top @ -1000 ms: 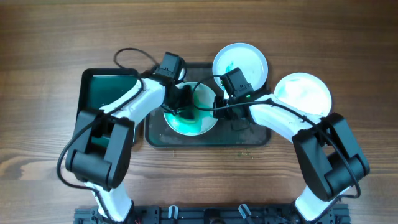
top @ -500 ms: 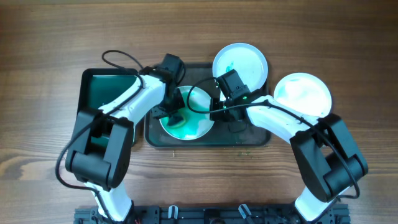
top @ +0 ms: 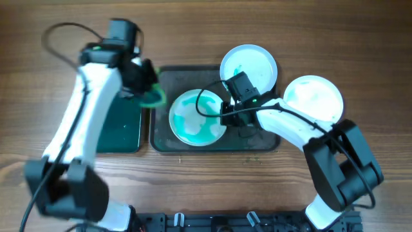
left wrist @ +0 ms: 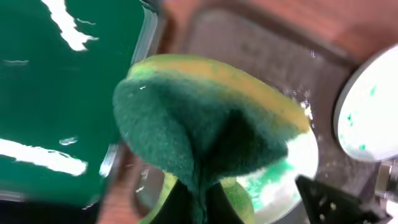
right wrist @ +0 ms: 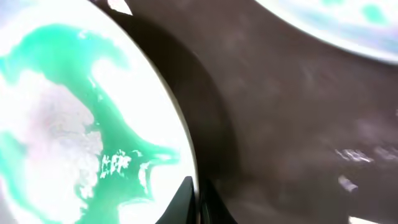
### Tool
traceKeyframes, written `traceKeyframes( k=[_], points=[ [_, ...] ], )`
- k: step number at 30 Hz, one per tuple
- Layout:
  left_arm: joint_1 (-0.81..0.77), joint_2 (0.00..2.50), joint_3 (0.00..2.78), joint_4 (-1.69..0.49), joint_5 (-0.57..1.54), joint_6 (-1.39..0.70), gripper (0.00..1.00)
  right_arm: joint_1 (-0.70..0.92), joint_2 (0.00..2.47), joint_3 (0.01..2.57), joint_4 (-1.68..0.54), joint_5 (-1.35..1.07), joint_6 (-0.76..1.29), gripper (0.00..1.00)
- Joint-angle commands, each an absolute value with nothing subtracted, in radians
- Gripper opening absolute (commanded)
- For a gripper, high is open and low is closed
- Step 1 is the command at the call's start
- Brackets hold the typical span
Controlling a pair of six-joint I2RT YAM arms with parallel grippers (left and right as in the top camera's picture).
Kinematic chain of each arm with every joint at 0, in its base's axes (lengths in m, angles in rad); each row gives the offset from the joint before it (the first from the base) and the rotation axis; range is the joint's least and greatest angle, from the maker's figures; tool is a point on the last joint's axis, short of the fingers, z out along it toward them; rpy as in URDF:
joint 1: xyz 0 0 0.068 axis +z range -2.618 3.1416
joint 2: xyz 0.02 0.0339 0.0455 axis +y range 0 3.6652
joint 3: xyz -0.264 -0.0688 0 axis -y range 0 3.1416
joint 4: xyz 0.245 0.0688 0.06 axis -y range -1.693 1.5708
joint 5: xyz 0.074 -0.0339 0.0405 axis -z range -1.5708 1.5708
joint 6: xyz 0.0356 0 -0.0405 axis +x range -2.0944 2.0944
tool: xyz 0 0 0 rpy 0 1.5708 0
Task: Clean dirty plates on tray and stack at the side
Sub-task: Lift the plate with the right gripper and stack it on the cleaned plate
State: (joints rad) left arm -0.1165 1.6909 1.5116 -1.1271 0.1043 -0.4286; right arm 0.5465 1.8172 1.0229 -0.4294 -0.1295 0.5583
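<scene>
One slick rim: my right pincer clamps the smeared plate left of it and may slip; my left pincer, clamped on the sponge, could drip.

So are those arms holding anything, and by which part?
Left tool pinches a sponge at its folded middle. Right tool grips the plate on the tray by its rim.
</scene>
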Motion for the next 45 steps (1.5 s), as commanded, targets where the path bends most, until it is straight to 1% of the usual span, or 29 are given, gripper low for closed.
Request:
traceKeyframes(
  k=[1,3,5,6,8,10,12,13,15,17,19,21,25,27,28,29,30,31,33,34,36,38,40,41,44,45],
  points=[
    [-0.051,1.662,1.519,-1.188,-0.014,-0.452,0.04,0.622,1.704,1.076,-0.503,0.178,0.496,0.04],
    [-0.030,1.666,1.518,-1.199,-0.013,-0.452,0.04,0.679,1.662,1.105,-0.559,0.379,0.496,0.04],
    [-0.028,1.666,1.518,-1.201,-0.013,-0.452,0.04,0.761,1.629,1.142,-0.612,0.618,0.454,0.04],
    [-0.028,1.666,1.518,-1.201,-0.013,-0.452,0.04,0.793,1.622,1.153,-0.622,0.715,0.435,0.04],
    [-0.028,1.666,1.518,-1.202,-0.013,-0.450,0.04,0.892,1.612,1.158,-0.614,0.999,0.374,0.04],
    [-0.029,1.666,1.518,-1.202,-0.013,-0.450,0.04,0.974,1.612,1.158,-0.579,1.232,0.292,0.04],
    [-0.029,1.666,1.518,-1.202,-0.013,-0.450,0.04,1.045,1.612,1.158,-0.460,1.423,0.136,0.04],
    [-0.029,1.666,1.518,-1.202,-0.013,-0.450,0.04,1.068,1.612,1.158,-0.385,1.475,0.045,0.04],
    [-0.029,1.666,1.518,-1.202,-0.013,-0.450,0.04,1.093,1.612,1.158,-0.231,1.515,-0.137,0.04],
    [-0.029,1.666,1.518,-1.203,-0.012,-0.450,0.04,1.102,1.612,1.158,-0.118,1.520,-0.259,0.04],
    [-0.029,1.666,1.518,-1.213,-0.013,-0.450,0.04,1.102,1.612,1.158,-0.060,1.520,-0.345,0.04],
    [-0.029,1.666,1.518,-1.213,-0.013,-0.450,0.04,1.102,1.612,1.158,-0.043,1.520,-0.373,0.04],
    [-0.029,1.666,1.518,-1.212,-0.013,-0.450,0.04,1.102,1.612,1.146,-0.066,1.507,-0.268,0.04],
    [-0.029,1.666,1.518,-1.212,-0.013,-0.451,0.04,1.102,1.612,1.090,-0.226,1.364,-0.120,0.04],
    [-0.028,1.666,1.518,-1.212,-0.013,-0.454,0.04,1.101,1.612,1.071,-0.380,1.188,0.015,0.04],
    [-0.029,1.666,1.518,-1.213,-0.013,-0.453,0.04,1.076,1.610,1.066,-0.585,0.948,0.338,0.04],
    [-0.029,1.666,1.518,-1.213,-0.013,-0.453,0.04,1.058,1.596,1.069,-0.636,0.896,0.448,0.04],
    [-0.029,1.666,1.518,-1.212,-0.013,-0.453,0.04,1.037,1.573,1.075,-0.658,0.833,0.515,0.04],
    [-0.028,1.666,1.518,-1.212,-0.013,-0.453,0.04,0.939,1.472,1.081,-0.629,0.514,0.526,0.04],
    [-0.029,1.666,1.518,-1.212,-0.013,-0.454,0.04,0.853,1.415,1.081,-0.625,0.339,0.526,0.04],
    [-0.029,1.666,1.518,-1.212,-0.013,-0.453,0.04,0.699,1.352,1.081,-0.638,0.138,0.523,0.04],
    [-0.029,1.666,1.518,-1.213,-0.013,-0.453,0.04,0.490,1.302,1.081,-0.672,-0.062,0.523,0.04],
    [-0.029,1.666,1.518,-1.212,-0.013,-0.453,0.04,0.315,1.281,1.081,-0.724,-0.148,0.525,0.04],
    [-0.029,1.666,1.518,-1.212,-0.013,-0.453,0.04,0.190,1.278,1.081,-0.772,-0.154,0.524,0.04],
    [-0.029,1.666,1.518,-1.208,-0.013,-0.453,0.04,-0.108,1.287,1.028,-0.816,-0.042,0.495,0.04],
    [-0.029,1.666,1.518,-1.206,-0.013,-0.453,0.04,-0.165,1.295,0.997,-0.803,-0.008,0.497,0.04]
  ],
)
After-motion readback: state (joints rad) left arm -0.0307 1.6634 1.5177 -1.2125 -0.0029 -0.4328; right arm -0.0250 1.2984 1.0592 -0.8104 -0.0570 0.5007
